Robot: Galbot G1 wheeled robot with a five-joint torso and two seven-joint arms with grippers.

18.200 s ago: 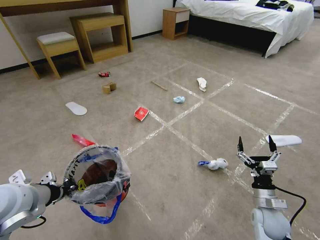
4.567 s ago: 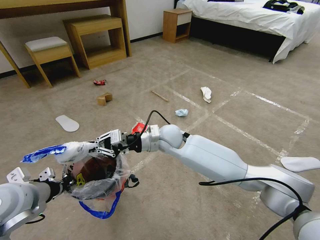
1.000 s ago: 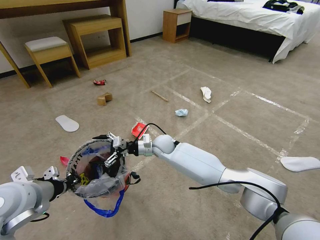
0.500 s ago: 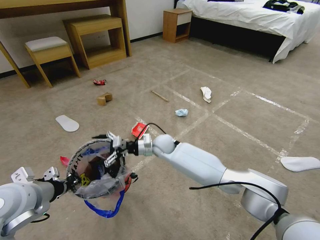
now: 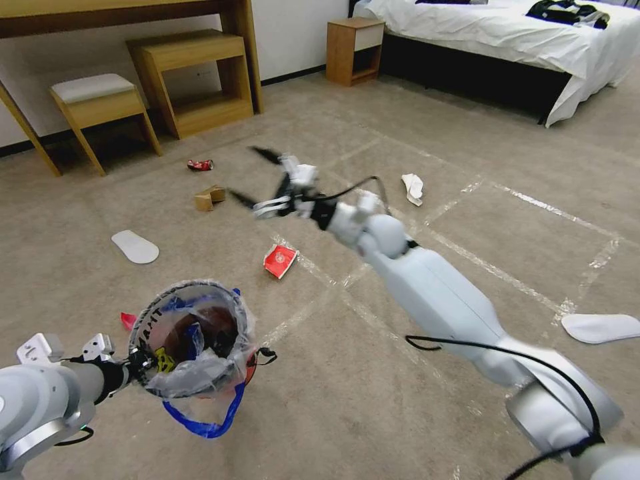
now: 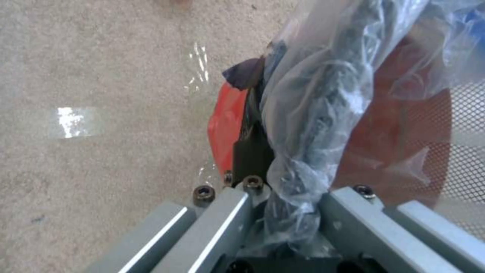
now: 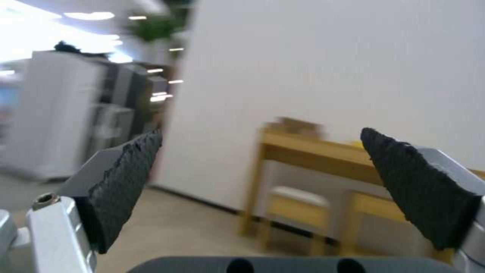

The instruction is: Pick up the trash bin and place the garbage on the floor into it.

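Observation:
Low on the left of the head view, my left gripper (image 5: 139, 363) is shut on the rim of the trash bin (image 5: 230, 370), a small red bin lined with a clear crinkly bag (image 5: 193, 373). The left wrist view has the gripper (image 6: 290, 212) pinching bag (image 6: 313, 113) and red wall (image 6: 225, 117) together. My right gripper (image 5: 248, 175) hangs open and empty, raised well above the floor (image 5: 333, 413) beyond the bin; its black pads (image 7: 126, 178) stand wide apart. Garbage on the carpet: a red wrapper (image 5: 280, 260), crushed red can (image 5: 199, 165), cardboard bits (image 5: 209, 197), white insole (image 5: 135, 247), and white tissue (image 5: 413, 187).
Another white insole (image 5: 600, 327) lies far right and a red scrap (image 5: 127, 321) sits beside the bin. A wooden desk with a stool (image 5: 93, 100) and low shelf (image 5: 197, 73) line the back wall. A nightstand (image 5: 353, 41) and bed (image 5: 507, 33) stand at the back right.
My right gripper, which 4.6 s ago held a white tissue over the bin and then hung open at the bin's mouth, has swung up and away. The bin stays held in place.

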